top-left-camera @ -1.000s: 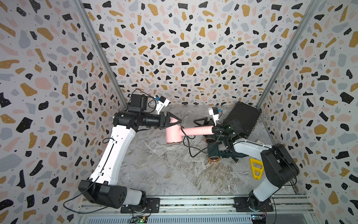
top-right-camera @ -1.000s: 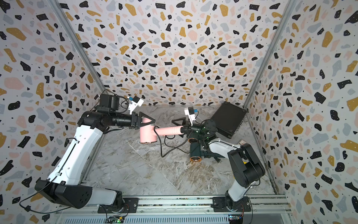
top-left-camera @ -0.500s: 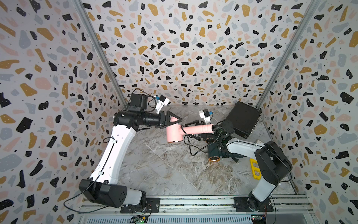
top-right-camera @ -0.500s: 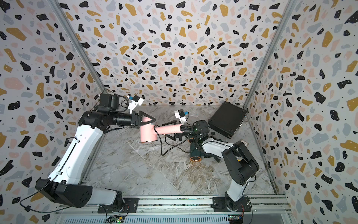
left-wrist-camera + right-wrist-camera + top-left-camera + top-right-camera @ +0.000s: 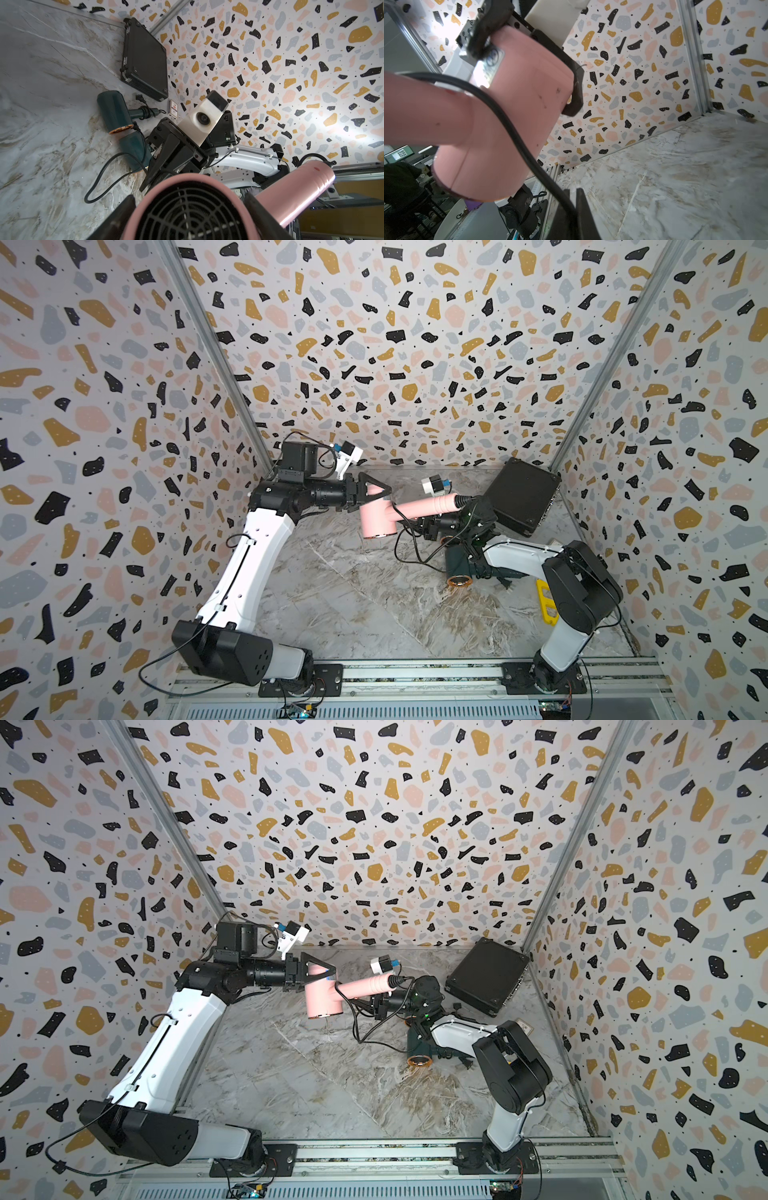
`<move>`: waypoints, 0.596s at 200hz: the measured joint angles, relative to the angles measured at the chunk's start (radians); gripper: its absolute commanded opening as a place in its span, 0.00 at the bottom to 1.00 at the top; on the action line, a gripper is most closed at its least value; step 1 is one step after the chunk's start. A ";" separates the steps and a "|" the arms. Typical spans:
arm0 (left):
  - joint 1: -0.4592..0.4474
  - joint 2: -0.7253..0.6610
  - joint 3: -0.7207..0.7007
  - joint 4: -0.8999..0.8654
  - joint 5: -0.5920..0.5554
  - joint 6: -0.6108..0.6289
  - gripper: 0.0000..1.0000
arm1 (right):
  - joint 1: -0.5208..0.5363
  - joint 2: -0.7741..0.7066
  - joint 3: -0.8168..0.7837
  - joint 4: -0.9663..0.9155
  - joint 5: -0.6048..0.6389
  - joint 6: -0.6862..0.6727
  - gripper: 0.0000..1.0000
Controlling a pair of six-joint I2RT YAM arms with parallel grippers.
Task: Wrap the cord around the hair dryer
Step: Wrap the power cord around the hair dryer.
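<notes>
In both top views, the left gripper [image 5: 371, 494] is closed on the back end of the pink hair dryer [image 5: 376, 524]. It holds the dryer up over the far middle of the counter [image 5: 353, 605]. The handle sticks out to the right. The black cord [image 5: 398, 513] comes out of the handle's end and crosses the handle close to the barrel. From there it hangs in loops down to the counter. The right gripper [image 5: 409, 526] sits just under the handle and points left. A green hair dryer [image 5: 457, 568] lies on the counter near the right arm. A black case [image 5: 521, 495] lies in the far right corner.

In the left wrist view, we look at the round grille on the back of the pink hair dryer [image 5: 187, 216], with a black finger on each side pressing on it. Past it we see the right gripper [image 5: 149, 180], a loop of cord [image 5: 85, 197] on the counter, the green hair dryer [image 5: 113, 110] and the black case [image 5: 145, 62].

In the right wrist view, the cord [image 5: 510, 131] runs across the pink hair dryer [image 5: 500, 155] and goes down between the fingers [image 5: 584, 212] of the right gripper. That gripper is pinched tight on the cord. The left gripper [image 5: 527, 60] clamps the barrel from both sides.
</notes>
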 measured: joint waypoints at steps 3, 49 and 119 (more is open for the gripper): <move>0.010 -0.004 -0.011 0.015 -0.003 -0.011 0.00 | -0.001 -0.003 -0.007 -0.014 0.008 -0.009 0.00; 0.253 -0.033 -0.108 0.184 -0.164 -0.160 0.00 | -0.030 -0.132 -0.127 -0.394 0.195 -0.234 0.00; 0.312 -0.009 -0.146 0.365 -0.416 -0.259 0.00 | 0.012 -0.326 -0.160 -0.825 0.404 -0.495 0.00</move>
